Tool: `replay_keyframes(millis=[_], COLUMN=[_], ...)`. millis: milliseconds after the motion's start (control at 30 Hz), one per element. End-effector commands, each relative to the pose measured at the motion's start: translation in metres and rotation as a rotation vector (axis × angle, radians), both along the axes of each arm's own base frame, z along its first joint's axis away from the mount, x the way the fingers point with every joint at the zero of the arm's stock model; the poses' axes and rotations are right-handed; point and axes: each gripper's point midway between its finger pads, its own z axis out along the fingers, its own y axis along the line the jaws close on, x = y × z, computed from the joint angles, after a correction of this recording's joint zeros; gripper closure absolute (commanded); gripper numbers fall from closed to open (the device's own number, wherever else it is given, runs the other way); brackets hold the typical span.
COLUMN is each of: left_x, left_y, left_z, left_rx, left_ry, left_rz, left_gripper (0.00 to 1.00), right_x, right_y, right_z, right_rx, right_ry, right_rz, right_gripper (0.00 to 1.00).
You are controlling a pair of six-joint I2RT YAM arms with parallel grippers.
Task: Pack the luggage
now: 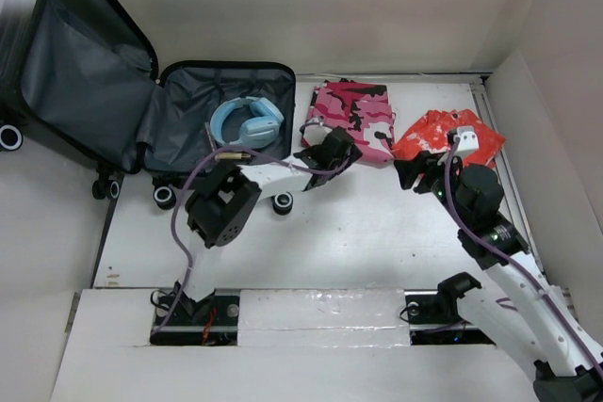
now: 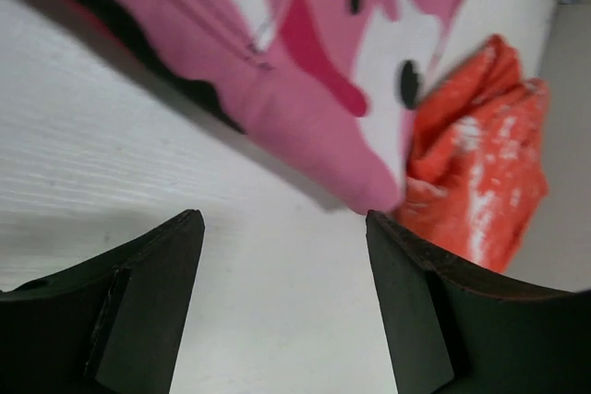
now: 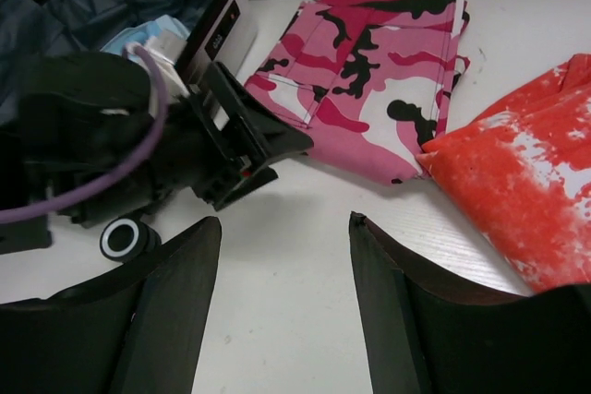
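Observation:
The luggage lies open at the back left, lid up, dark grey lining showing. Light blue headphones lie inside it. A folded pink camouflage garment lies to its right, and a crumpled orange-red garment beyond that. My left gripper is open and empty at the near edge of the pink garment, just above the table. My right gripper is open and empty, near the orange garment's near left corner.
The suitcase's wheels stick out toward the arms; one shows in the right wrist view. The left arm's wrist sits between the suitcase wall and the pink garment. A white wall panel bounds the right side.

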Motion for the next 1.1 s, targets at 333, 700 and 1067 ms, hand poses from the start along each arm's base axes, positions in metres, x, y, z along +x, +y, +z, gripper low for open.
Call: replay_keyframes(millis=[333,700,1067], left_x=[0.036,0.066,0.083], left_y=[0.013,0.017,0.025], left_z=[-0.058,-0.08,-0.076], left_rx=[-0.115,-0.057,0.019], left_ry=[0.179,0.199,0.105], left_rz=[0.273,0.382,0.312], left_gripper=[0.39,0.46,1.0], right_x=[-0.009,-0.012,-0.03], right_y=[0.004,0.004,-0.002], right_z=[0.012,0.015,0.037], right_rx=[0.006,0.014,0.029], right_ry=[-0.025,-0.042,-0.1], right_rz=[0.035,0.044,0.054], right_gripper=[0.36,0.36,0.36])
